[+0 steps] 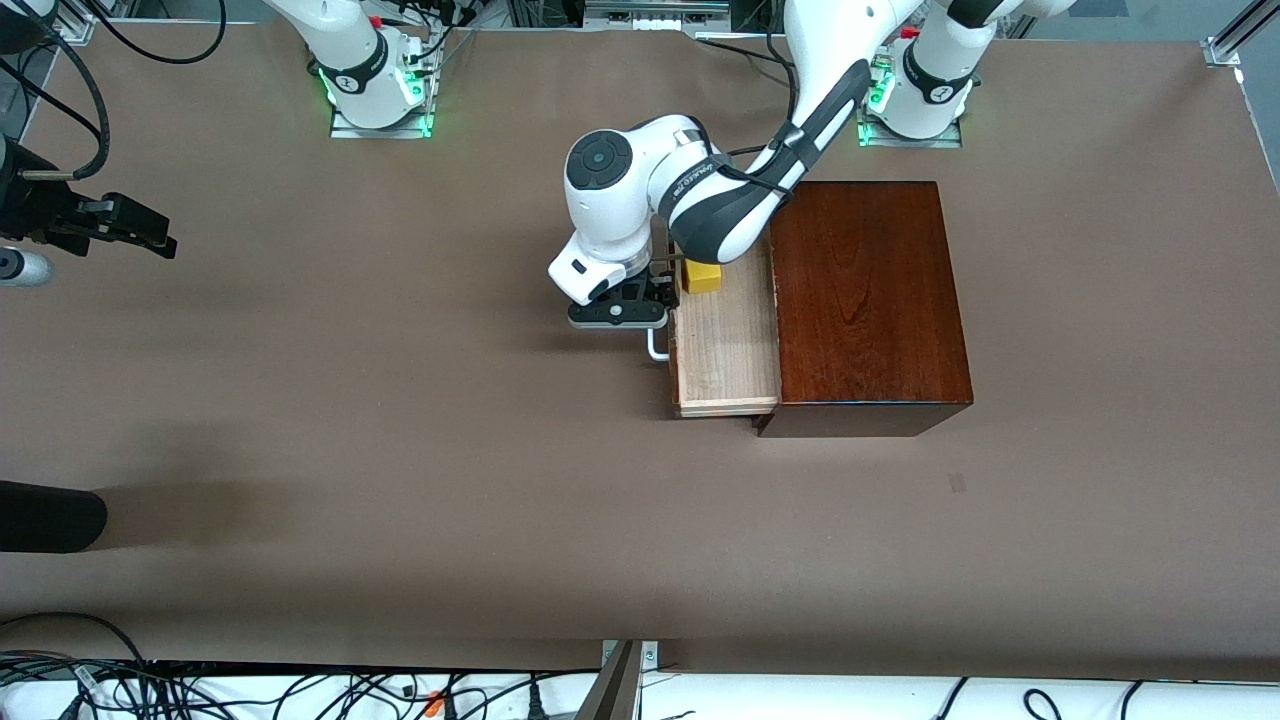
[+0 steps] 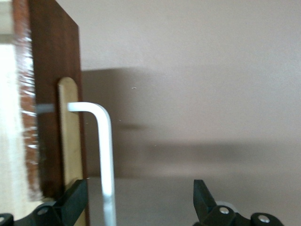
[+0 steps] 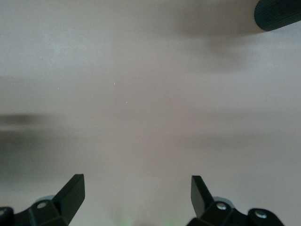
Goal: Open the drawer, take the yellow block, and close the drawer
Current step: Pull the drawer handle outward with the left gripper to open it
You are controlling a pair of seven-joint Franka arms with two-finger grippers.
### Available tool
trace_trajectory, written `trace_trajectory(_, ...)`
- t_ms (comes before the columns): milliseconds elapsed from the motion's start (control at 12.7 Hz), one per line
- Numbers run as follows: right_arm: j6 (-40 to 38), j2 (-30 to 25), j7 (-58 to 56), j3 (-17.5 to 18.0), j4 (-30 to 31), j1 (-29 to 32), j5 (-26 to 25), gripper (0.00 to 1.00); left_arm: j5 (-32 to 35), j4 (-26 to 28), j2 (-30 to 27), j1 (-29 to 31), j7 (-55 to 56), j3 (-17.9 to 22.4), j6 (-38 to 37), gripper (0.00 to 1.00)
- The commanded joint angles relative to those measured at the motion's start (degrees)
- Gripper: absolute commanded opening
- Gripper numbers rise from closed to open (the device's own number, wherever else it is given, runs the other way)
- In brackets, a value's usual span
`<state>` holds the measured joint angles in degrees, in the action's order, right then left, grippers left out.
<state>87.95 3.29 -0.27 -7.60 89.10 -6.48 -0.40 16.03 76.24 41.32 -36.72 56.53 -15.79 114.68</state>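
Observation:
The drawer [image 1: 725,345] stands pulled out of the dark mahogany box [image 1: 865,300], toward the right arm's end of the table. The yellow block [image 1: 701,277] lies in the drawer's pale-wood tray, just inside the drawer front, about midway along it, partly under the left arm. My left gripper [image 1: 630,305] hangs just outside the drawer front, open. In the left wrist view the white handle [image 2: 106,155] runs between its spread fingers [image 2: 75,200], close to the one beside the drawer front [image 2: 51,94]. My right gripper [image 1: 150,240] waits open over bare table at its own end [image 3: 138,193].
A black rounded object [image 1: 50,515] lies at the table's edge toward the right arm's end, also seen in the right wrist view as a dark rounded object [image 3: 277,14]. Brown table surface [image 1: 400,420] stretches between it and the box.

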Motion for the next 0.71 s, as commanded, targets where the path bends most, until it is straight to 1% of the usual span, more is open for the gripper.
trace_trajectory(0,-0.2,-1.3,-0.3,0.4,0.8,0.2,-0.7,1.00,-0.6,-2.7,-3.7,0.8,-2.8,-0.1,-6.9,1.00)
trace_trajectory(236,-0.1,-1.4,0.2,0.6,0.8,0.2,-0.5,1.00,-0.8,-3.4,-9.6,3.2,-9.8,-0.7,-17.2,1.00)
trace_trajectory(314,0.3,-1.4,0.2,0.6,0.8,0.2,-0.4,1.00,-0.9,-3.3,-11.5,4.9,-12.5,-0.7,-19.9,1.00)
trace_trajectory(471,-0.1,-1.6,0.4,0.9,0.8,0.2,0.0,1.00,-2.6,-3.3,-14.8,10.4,-18.6,-0.7,-23.7,1.00)
trace_trajectory(550,-0.3,-2.0,2.3,2.1,0.8,0.0,0.0,1.00,-3.5,-3.0,-16.5,13.9,-22.0,-0.7,-25.6,1.00)
trace_trajectory(629,-0.2,-2.6,7.3,4.4,0.7,0.0,0.1,1.00,-4.2,-3.0,-17.9,17.1,-26.3,-0.7,-27.8,1.00)
